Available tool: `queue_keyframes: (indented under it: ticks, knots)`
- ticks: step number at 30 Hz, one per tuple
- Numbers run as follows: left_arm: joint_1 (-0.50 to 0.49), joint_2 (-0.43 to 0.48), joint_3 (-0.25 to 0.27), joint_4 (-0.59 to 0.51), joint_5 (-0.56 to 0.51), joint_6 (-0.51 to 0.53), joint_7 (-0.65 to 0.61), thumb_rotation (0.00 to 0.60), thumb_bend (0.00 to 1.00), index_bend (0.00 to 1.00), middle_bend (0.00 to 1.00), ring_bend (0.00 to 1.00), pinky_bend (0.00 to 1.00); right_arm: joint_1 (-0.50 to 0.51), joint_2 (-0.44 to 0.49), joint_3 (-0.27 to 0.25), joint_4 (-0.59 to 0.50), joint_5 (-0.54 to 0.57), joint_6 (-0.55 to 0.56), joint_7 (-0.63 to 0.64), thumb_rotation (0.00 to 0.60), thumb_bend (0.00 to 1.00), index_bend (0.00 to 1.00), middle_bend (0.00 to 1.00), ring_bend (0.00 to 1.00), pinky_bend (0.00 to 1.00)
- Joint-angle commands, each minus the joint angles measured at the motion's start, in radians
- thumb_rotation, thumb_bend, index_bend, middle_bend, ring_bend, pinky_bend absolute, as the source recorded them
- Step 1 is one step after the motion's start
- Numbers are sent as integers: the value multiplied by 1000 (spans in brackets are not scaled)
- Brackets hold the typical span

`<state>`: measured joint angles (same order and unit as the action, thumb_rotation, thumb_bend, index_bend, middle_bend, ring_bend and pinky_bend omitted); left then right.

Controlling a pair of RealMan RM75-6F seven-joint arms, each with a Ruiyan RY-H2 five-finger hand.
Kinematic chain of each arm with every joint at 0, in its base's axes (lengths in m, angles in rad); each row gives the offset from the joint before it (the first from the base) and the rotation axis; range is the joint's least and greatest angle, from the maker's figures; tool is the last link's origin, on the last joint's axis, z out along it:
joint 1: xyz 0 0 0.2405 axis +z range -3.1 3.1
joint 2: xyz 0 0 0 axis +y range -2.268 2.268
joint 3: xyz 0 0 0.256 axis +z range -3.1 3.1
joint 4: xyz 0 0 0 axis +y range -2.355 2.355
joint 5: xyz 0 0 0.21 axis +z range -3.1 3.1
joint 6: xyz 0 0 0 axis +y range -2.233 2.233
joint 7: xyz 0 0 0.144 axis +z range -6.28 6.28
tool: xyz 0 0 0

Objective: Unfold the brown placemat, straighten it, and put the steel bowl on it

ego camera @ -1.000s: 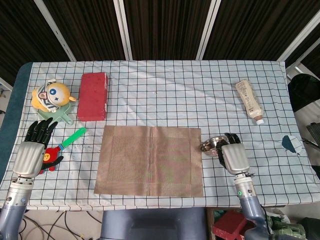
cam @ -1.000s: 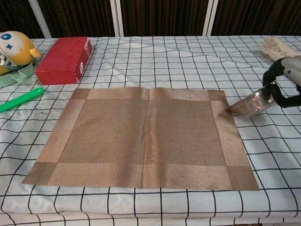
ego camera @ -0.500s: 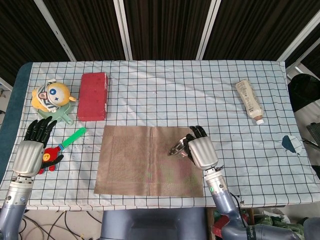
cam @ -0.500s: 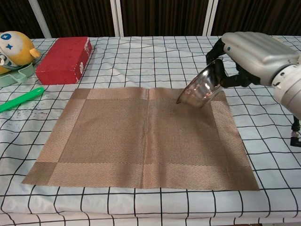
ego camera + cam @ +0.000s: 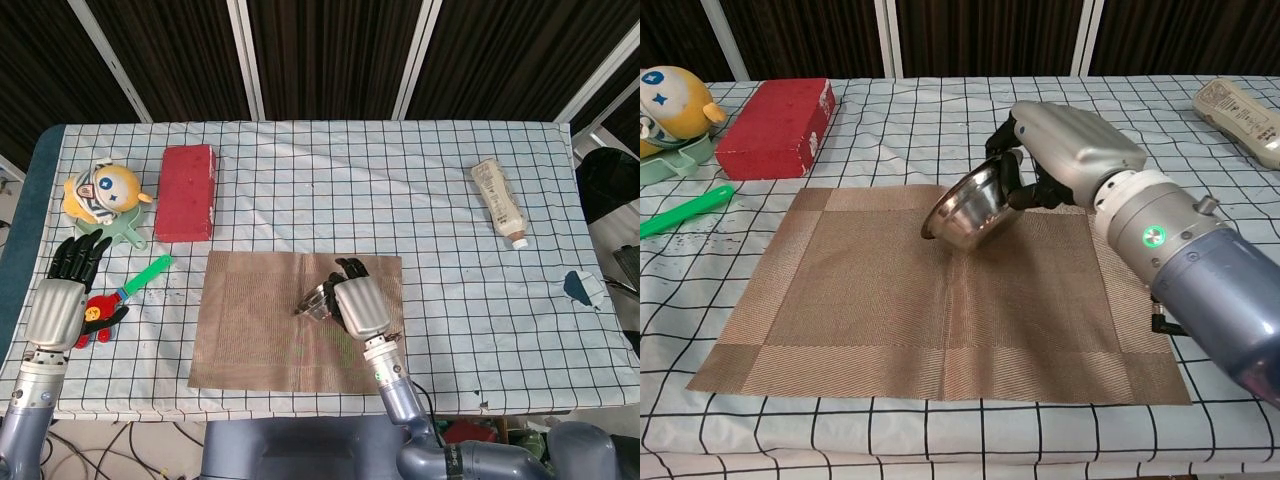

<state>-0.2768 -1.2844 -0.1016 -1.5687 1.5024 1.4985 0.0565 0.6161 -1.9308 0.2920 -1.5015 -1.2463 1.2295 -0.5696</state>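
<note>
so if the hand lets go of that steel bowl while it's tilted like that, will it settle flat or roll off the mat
The steel bowl is tilted, gripped at its rim by the right hand over the brown placemat. Its rounded, shiny wall suggests it may rock or roll briefly. The mat's woven surface probably damps sliding, so it likely settles there.

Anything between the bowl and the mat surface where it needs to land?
Nothing visible. The right hand holds the steel bowl tilted over the middle of the brown placemat, which lies unfolded, flat and bare. The red box and green tool sit off the mat.
</note>
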Motion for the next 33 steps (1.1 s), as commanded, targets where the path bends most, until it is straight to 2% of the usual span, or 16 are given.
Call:
queue_keyframes:
  ticks: [1, 5, 7, 10, 12, 15, 24, 33]
  knots:
    - [-1, 3, -4, -1, -5, -3, -5, 600, 72, 33, 6, 1, 0, 25, -59, 10, 49, 18, -8, 14, 600, 576, 729, 481, 175, 183]
    - [-1, 6, -8, -2, -9, -8, -13, 600, 72, 33, 5, 1, 0, 34, -100, 13, 99, 32, -11, 29, 600, 576, 728, 474, 175, 183]
    - [-1, 8, -9, -3, -10, -11, -16, 600, 72, 33, 5, 1, 0, 34, -110, 9, 123, 30, -7, 36, 600, 539, 728, 461, 175, 183]
    - [-2, 9, -8, -3, -6, -14, -20, 600, 72, 32, 5, 1, 0, 24, -104, -8, 144, 27, -4, 44, 600, 372, 673, 395, 171, 182]
    - [-2, 8, -7, -2, -2, -15, -19, 600, 71, 32, 5, 1, 0, 15, -92, -20, 141, 25, 0, 43, 600, 298, 568, 337, 159, 178]
    - [-3, 4, -3, -1, 4, -19, -14, 600, 71, 32, 4, 1, 0, -4, -64, -40, 113, 16, 13, 41, 600, 257, 465, 283, 142, 175]
    - [-2, -2, 3, 3, 14, -23, 2, 600, 71, 30, 2, 1, 0, -96, 35, -134, -33, -11, 80, 40, 600, 188, 265, 161, 90, 169]
    - [3, -10, 7, 12, 29, -11, 14, 600, 70, 30, 2, 1, 0, -163, 127, -197, -131, -51, 140, 38, 600, 152, 186, 122, 70, 169]
